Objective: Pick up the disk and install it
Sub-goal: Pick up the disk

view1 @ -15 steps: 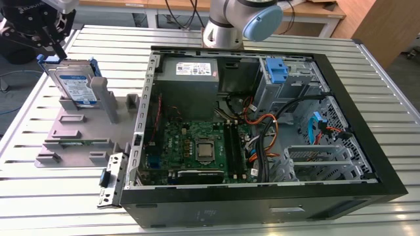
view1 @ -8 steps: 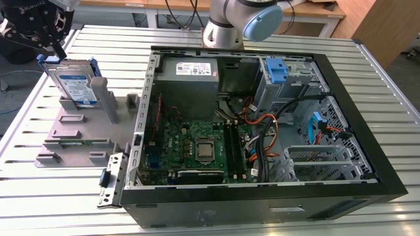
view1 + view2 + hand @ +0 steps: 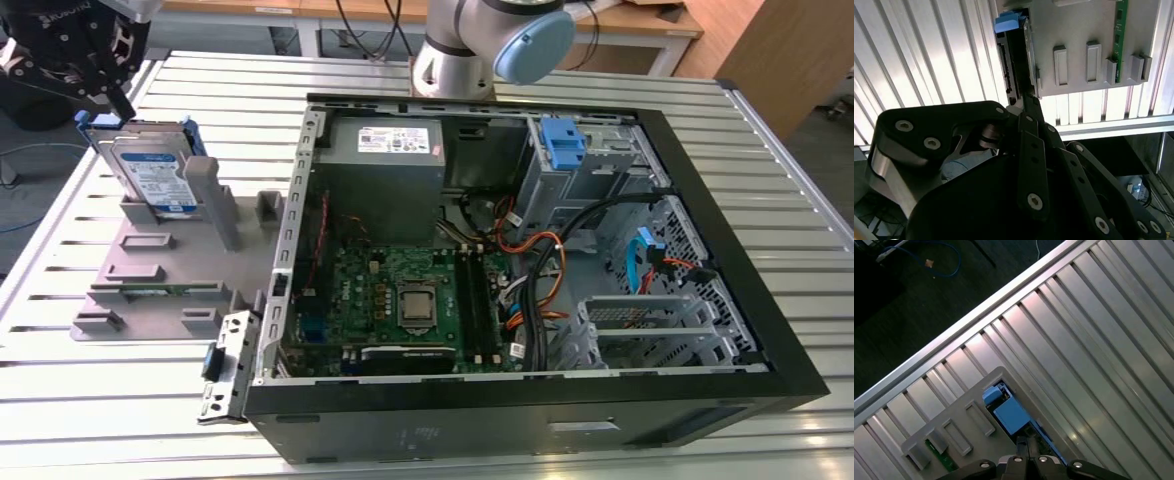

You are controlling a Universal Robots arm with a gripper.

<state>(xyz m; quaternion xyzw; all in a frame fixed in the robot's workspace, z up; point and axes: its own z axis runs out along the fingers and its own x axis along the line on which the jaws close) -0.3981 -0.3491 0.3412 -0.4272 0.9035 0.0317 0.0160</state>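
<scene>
Disk (image 3: 151,176), labelled in exterior view, tool (image 3: 107,108) above

1. In the exterior view, the picture's top-left corner is cutting off the gripper (image 3: 110,104), and the top edge is cutting off the arm (image 3: 487,45).
2. There, a post of the grey holder (image 3: 174,250) is covering part of the disk (image 3: 150,178).
3. In the second wrist view, the gripper's black body is hiding the disk's near end.
4. In the first wrist view, the bottom edge is cutting off both gripper and disk.
</scene>
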